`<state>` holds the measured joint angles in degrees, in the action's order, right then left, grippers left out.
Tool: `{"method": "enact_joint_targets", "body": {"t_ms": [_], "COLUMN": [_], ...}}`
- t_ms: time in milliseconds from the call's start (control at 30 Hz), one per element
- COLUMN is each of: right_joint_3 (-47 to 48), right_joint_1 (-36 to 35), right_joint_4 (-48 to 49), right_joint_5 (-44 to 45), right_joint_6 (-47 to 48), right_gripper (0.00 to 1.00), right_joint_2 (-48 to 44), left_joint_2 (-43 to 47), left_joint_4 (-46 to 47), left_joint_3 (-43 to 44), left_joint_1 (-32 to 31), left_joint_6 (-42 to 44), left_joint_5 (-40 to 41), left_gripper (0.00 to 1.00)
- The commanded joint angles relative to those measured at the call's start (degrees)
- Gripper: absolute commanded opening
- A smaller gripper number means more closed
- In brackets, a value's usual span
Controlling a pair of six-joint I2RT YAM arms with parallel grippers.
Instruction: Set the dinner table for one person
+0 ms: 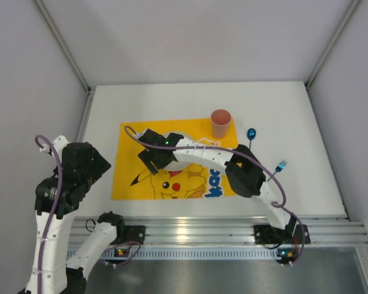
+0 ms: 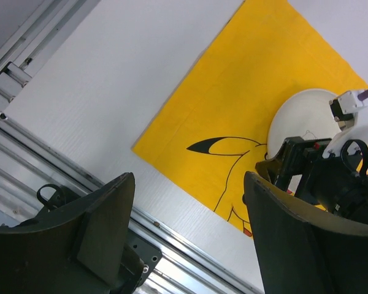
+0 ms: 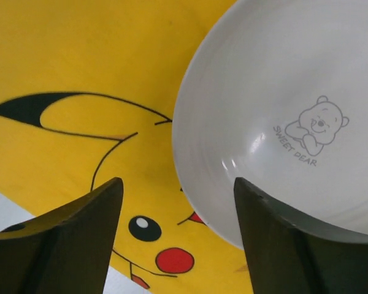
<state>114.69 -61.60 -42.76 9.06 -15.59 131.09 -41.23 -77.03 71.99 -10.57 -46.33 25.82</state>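
The dinner table (image 1: 282,110) is a plain white top with a yellow Pikachu mat (image 1: 129,165) on it. A white plate (image 3: 282,92) with a small bear print lies flat on the mat. My right gripper (image 3: 178,184) hangs open over the plate's near rim, one finger above the plate and the other above the mat, holding nothing. From above, the right gripper (image 1: 156,158) covers most of the plate (image 1: 175,136). My left gripper (image 2: 189,177) is open and empty above the table's near left edge, apart from the plate (image 2: 300,113).
A pink cup (image 1: 221,122) stands upright at the mat's far right corner. A blue spoon (image 1: 251,133) lies just right of it on the table, and a small blue utensil (image 1: 281,165) lies nearer the right arm. A metal rail (image 1: 190,229) runs along the near edge.
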Motion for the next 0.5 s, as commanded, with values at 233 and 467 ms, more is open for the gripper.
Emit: {"method": "enact_joint_targets", "body": {"t_ms": [233, 467], "right_joint_3": [-1.22, -11.67], "right_joint_1": [1.57, 5.43], "right_joint_4": [-3.11, -8.99], "right_joint_5": [4.38, 18.95], "right_joint_6": [-1.10, -3.47], "right_gripper": [0.96, 1.00], "right_joint_2": [-24.80, -49.92], "left_joint_2": [-5.07, -14.39], "left_joint_4": [5.47, 21.38], "left_joint_3": [2.46, 4.12], "left_joint_1": [-0.07, -2.08], "left_joint_6": [5.27, 8.00], "left_joint_5": [-1.12, -10.52], "left_gripper": [0.75, 0.72]}}
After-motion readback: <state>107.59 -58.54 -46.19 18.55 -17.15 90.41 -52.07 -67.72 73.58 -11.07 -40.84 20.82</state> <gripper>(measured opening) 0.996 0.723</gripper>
